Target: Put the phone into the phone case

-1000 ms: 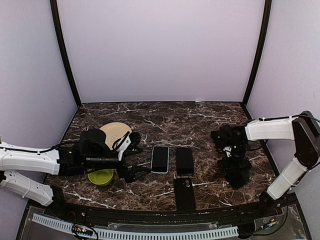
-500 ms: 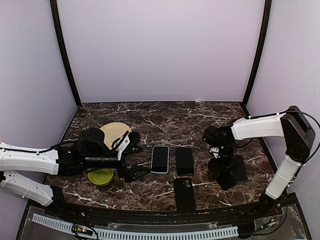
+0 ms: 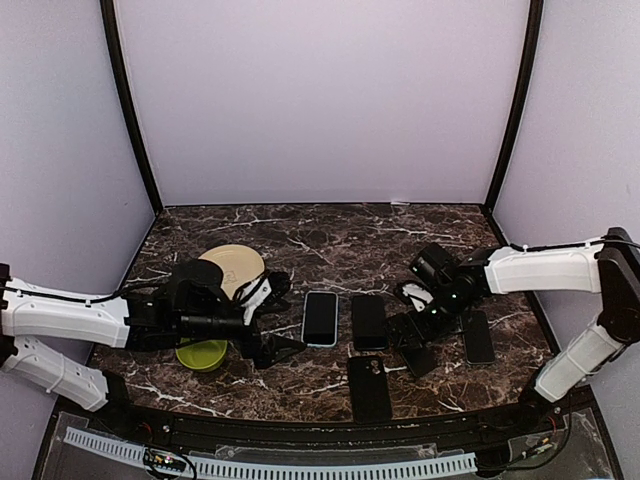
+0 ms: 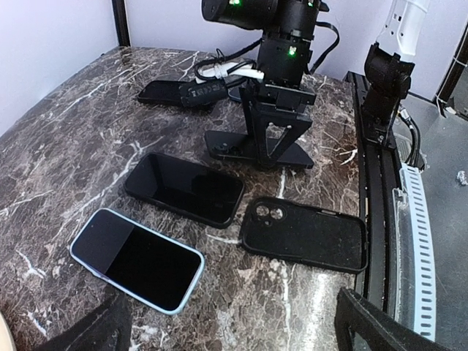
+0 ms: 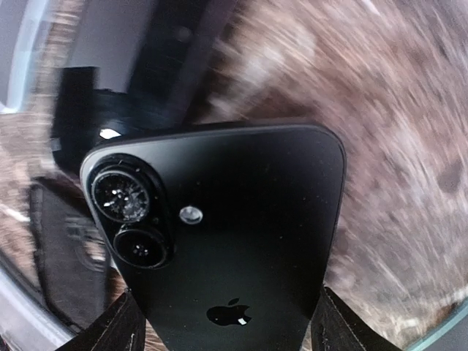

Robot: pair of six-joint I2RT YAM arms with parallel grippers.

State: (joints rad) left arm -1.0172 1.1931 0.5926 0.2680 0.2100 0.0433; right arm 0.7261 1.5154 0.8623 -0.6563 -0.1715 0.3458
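Phone (image 5: 241, 234): black, Apple logo (image 5: 225, 314) and two lenses on its back. It is clamped by its sides between my right fingers (image 5: 121, 329), held low over the worktop (image 3: 330, 235), near the case but not touching it.
Case (image 4: 303, 234): black, flat by the front edge.
Left fingers (image 4: 380, 325): spread wide, holding nothing, near a blue-edged phone (image 4: 137, 257).
Second black phone (image 4: 184, 189): just beside the blue-edged one.

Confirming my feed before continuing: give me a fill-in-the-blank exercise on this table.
The left gripper is wide ____, holding nothing.
The phone closest to it has a light ____ rim.
The right gripper grips a black iPhone whose back shows ____ camera lenses.
The phone case is ____: no phone inside.
Missing words: open, blue, two, empty.
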